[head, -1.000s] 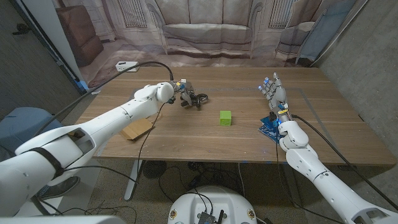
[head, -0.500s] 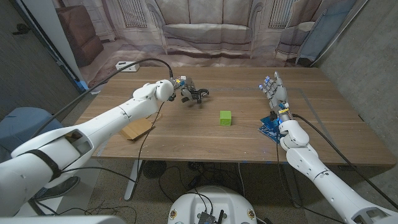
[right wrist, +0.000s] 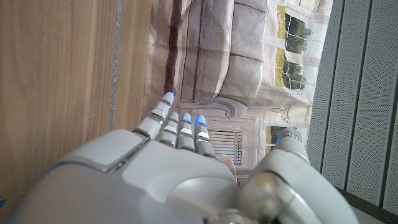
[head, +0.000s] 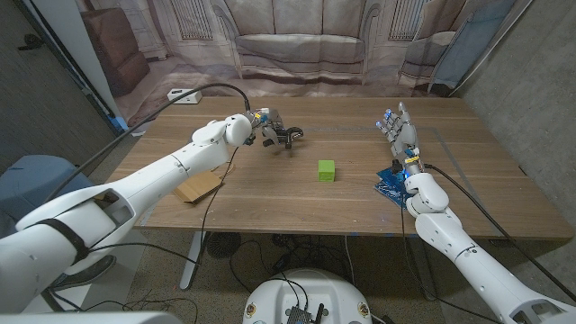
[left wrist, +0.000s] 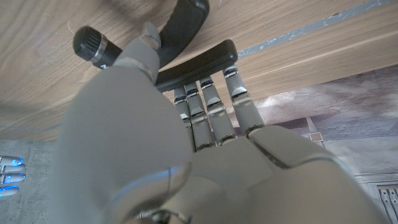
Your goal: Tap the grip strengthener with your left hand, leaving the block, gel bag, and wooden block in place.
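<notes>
Now my left hand (head: 266,127) holds the grip strengthener (left wrist: 180,37) above the table; it looks rigid, light, likely to skid, so I grip the handle.

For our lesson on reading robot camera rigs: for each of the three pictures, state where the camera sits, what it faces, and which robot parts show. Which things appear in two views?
Head view: on the robot's head, looking down at the table; both arms show.
Left wrist view: behind the left hand, facing the grip strengthener.
Right wrist view: behind the right hand, facing the table edge and backdrop.
Shared: the strengthener and both hands also show in the head view.
</notes>
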